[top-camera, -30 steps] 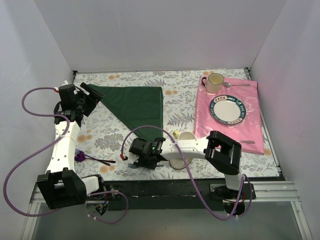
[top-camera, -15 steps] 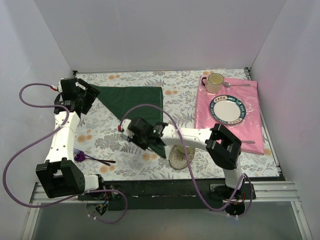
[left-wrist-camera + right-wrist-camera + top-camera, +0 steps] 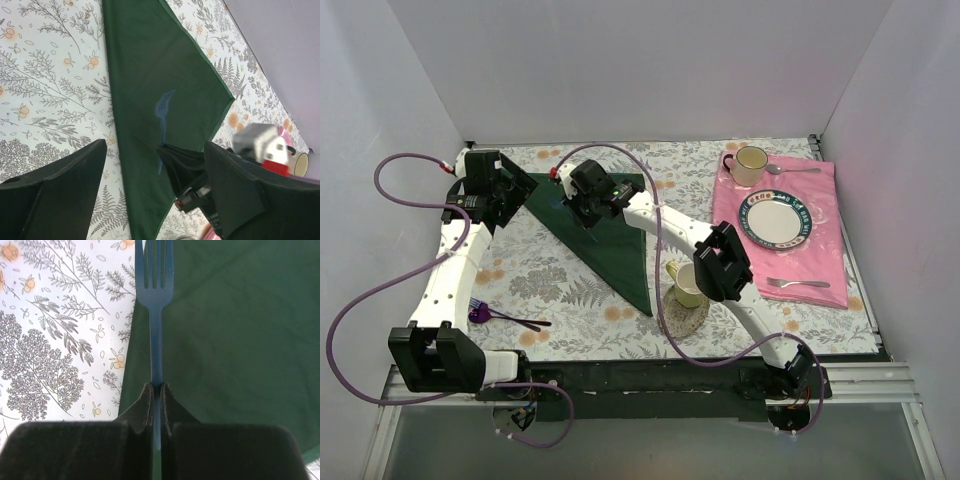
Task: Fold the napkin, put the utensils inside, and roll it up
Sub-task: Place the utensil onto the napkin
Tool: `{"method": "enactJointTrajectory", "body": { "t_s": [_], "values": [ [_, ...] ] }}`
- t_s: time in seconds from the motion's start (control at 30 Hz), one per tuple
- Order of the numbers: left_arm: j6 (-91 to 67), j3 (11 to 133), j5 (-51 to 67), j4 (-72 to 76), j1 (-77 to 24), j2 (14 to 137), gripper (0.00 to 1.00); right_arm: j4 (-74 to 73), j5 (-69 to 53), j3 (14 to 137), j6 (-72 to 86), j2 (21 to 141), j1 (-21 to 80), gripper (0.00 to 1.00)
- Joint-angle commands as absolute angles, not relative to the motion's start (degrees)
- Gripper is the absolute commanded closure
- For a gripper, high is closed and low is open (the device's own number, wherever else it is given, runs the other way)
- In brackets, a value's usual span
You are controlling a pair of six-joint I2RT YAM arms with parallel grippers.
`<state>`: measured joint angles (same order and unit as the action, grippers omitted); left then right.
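Note:
The dark green napkin (image 3: 615, 245) lies flat, folded into a triangle, on the floral table top. My right gripper (image 3: 578, 205) hovers over the napkin's far left part and is shut on the handle of a slim slate-blue fork (image 3: 156, 300). In the right wrist view the gripper (image 3: 156, 390) pinches the handle, and the tines point out over the napkin's (image 3: 235, 330) edge. My left gripper (image 3: 512, 195) stands open at the napkin's far left corner with nothing in it. The left wrist view shows the left gripper (image 3: 155, 190), the napkin (image 3: 145, 75) and the fork (image 3: 163, 112).
A purple-headed utensil (image 3: 480, 313) lies front left. A pale cup (image 3: 688, 285) stands on a round coaster beside the napkin's near tip. On the pink cloth (image 3: 820, 250) at right are a plate (image 3: 776, 220), a mug (image 3: 750, 163), a silver spoon (image 3: 795, 170) and a silver fork (image 3: 800, 284).
My right arm swung from the front of the table to the far side with its jaws closing on the fork. The left gripper turned slightly, staying at the napkin's corner.

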<state>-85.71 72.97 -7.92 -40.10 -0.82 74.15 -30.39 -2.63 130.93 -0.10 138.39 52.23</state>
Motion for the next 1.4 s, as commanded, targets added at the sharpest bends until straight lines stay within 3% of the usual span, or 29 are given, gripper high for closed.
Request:
{"method": "enactJointTrajectory", "body": {
  "t_s": [0.0, 1.17, 1.37],
  "values": [
    [-84.8, 74.1, -10.5, -40.9, -1.8, 72.2, 0.21, -28.6, -6.1, 135.1, 0.6, 141.1, 53.1, 0.99],
    [-83.2, 74.1, -10.3, -40.0, -1.8, 72.5, 0.22, -19.7, -10.0, 137.1, 5.9, 151.6, 51.7, 0.98],
    [-83.2, 73.8, -9.9, -39.7, -1.8, 72.5, 0.22, -18.8, -9.4, 136.2, 6.9, 152.0, 51.5, 0.92]
  ]
}}
